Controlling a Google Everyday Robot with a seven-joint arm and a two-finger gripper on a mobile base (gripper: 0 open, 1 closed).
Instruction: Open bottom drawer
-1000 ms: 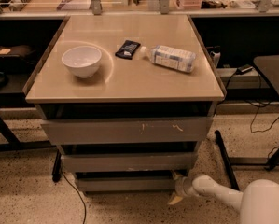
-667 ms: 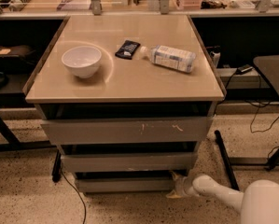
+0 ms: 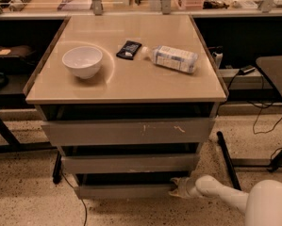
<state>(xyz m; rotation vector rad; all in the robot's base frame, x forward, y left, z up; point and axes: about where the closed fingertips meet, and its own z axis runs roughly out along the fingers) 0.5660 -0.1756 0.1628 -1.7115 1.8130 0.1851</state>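
The tool (image 3: 177, 188) sits at the bottom drawer's (image 3: 124, 191) right edge, five o'clock. Its grip cannot be told. Floor (image 3: 131, 213) spreads at six o'clock.

White bowl (image 3: 82, 61) upper left on the tan tabletop (image 3: 131, 81), black packet (image 3: 129, 49) mid-top, plastic bottle (image 3: 173, 58) on its side just right of it. Gripper (image 3: 178, 188) sits bottom, right of centre.
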